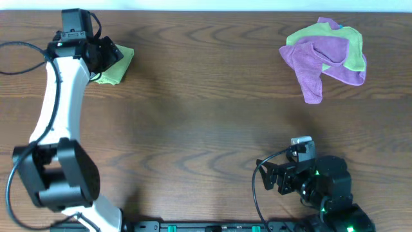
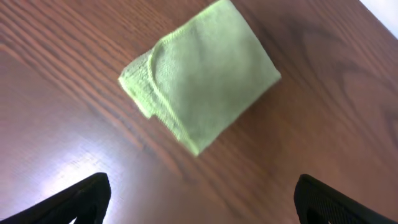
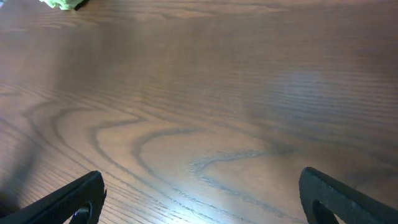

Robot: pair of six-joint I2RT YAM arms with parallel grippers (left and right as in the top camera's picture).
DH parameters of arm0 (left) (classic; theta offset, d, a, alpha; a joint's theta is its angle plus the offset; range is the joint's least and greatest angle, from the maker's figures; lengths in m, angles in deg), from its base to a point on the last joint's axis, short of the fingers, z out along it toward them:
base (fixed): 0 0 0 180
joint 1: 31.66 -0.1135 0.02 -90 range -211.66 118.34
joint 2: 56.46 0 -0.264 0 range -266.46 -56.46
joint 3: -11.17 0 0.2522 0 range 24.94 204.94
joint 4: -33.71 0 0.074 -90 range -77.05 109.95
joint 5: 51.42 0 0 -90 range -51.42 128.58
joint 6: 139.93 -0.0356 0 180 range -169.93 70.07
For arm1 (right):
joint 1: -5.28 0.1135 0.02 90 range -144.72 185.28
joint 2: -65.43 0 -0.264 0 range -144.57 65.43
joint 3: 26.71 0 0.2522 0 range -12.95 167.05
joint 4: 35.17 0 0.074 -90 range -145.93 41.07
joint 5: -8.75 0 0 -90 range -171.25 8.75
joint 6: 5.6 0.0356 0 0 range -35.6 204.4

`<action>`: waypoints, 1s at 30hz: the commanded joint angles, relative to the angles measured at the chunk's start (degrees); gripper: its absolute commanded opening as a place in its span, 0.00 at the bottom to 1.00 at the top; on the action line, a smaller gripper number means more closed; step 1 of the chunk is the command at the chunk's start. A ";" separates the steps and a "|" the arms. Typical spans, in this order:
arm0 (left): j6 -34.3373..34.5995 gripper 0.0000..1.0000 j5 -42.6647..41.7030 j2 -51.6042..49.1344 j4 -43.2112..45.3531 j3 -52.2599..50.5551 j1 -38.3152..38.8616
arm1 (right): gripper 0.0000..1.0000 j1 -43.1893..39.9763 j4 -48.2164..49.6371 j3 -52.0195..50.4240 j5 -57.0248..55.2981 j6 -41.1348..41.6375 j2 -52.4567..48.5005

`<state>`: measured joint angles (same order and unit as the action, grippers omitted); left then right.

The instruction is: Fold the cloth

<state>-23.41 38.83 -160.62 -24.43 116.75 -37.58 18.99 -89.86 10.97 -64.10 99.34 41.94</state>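
A green cloth (image 1: 118, 66) lies folded into a small square at the back left of the table. In the left wrist view it (image 2: 199, 74) lies flat on the wood, its folded edge to the left. My left gripper (image 1: 103, 57) moves well above it, open and empty, fingertips (image 2: 202, 199) apart from the cloth. My right gripper (image 1: 273, 175) rests near the front right, open and empty (image 3: 202, 199), over bare wood. The green cloth shows small at the far top left of the right wrist view (image 3: 62, 4).
A crumpled heap of purple and green cloths (image 1: 327, 55) lies at the back right. The dark wooden table (image 1: 206, 122) runs between the two arms. Black cables trail by the left arm (image 1: 19, 58) and the right arm's base (image 1: 261, 187).
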 commanded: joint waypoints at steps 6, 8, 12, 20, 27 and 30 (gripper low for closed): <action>-13.31 0.95 0.39 11.89 -12.07 1.18 1.42 | 0.99 -0.61 -0.07 -0.17 0.42 0.90 0.33; -13.97 0.95 0.28 14.45 -14.12 1.18 1.40 | 0.99 -0.61 -0.07 -0.17 0.42 0.90 0.33; -20.90 0.95 0.39 19.89 -14.25 1.18 1.42 | 0.99 -0.61 -0.07 -0.17 0.42 0.90 0.33; -25.99 0.96 0.28 31.95 -13.73 1.07 1.40 | 0.99 -0.61 -0.07 -0.17 0.42 0.92 0.33; -26.73 0.95 -0.50 45.07 -10.91 -9.18 1.46 | 0.99 -0.61 -0.07 -0.17 0.42 0.90 0.33; -26.75 0.96 -2.86 52.83 -4.59 -18.97 1.46 | 0.99 -0.61 -0.07 -0.17 0.42 0.90 0.33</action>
<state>-48.91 38.04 -111.64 -31.31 104.11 -36.05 18.99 -89.86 10.93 -64.12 99.36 41.94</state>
